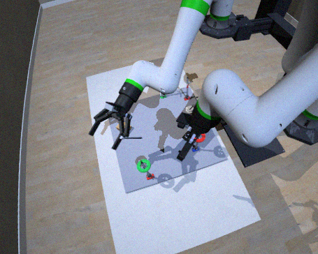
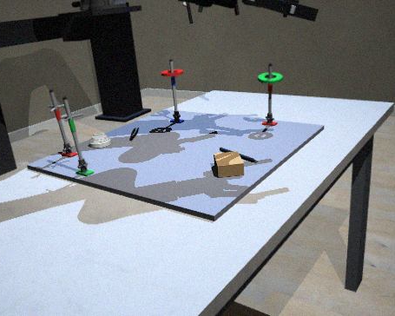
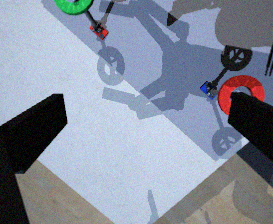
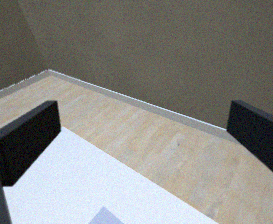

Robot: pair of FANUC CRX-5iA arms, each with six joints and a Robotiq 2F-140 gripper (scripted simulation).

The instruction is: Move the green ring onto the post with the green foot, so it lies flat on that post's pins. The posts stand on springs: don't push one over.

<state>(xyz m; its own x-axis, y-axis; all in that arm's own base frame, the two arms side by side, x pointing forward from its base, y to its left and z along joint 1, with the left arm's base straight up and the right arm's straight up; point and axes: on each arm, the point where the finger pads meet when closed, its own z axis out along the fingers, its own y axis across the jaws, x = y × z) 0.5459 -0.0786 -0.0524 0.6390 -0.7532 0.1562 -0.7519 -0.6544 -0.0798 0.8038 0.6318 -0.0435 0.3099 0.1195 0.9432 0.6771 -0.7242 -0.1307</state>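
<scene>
The left arm [image 1: 256, 111] and right arm [image 1: 185, 38] both reach over the bench, bent at their joints. The left gripper [image 1: 185, 149] [image 2: 213, 16] [image 3: 147, 108] points downward, fingers wide apart and empty. The right gripper [image 1: 103, 140] [image 2: 306, 12] [image 4: 144, 116] is tilted outward, likewise spread and holding nothing.
</scene>
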